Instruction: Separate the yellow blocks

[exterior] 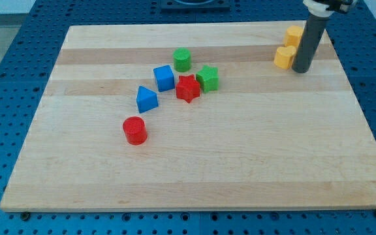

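Our straight dark rod comes down from the view's top right, and my tip rests on the pale wooden bench near its top right corner. We carry no fingers at all, so there is nothing to be apart or together: the arm ends only in this rod.

The two yellow blocks lie by the tip. The lower yellow block, a chunky piece whose exact shape we cannot make out, sits just to the view's left of the tip, touching the rod or very nearly so. The upper yellow block lies above it, toward the view's top, partly hidden behind the rod. No strip of bench shows between the two.

The other blocks cluster well apart, left of centre. A green cylinder is topmost, with a blue cube below and to its left. A red star touches a green star on its right. A blue wedge-like block lies lower left, and a red cylinder lower still.
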`<action>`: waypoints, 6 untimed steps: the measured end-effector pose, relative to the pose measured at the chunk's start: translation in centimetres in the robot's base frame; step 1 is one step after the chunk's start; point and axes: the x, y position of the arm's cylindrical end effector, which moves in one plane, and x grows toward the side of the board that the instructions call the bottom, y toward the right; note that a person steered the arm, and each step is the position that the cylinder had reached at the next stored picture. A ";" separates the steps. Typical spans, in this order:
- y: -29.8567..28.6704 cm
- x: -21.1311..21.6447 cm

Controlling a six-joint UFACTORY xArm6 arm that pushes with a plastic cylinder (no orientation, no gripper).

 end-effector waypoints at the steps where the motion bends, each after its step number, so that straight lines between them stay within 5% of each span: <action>1: 0.4 -0.1; 4: 4.3 -7.1; 5: 2.0 -13.6; 6: -0.1 -13.5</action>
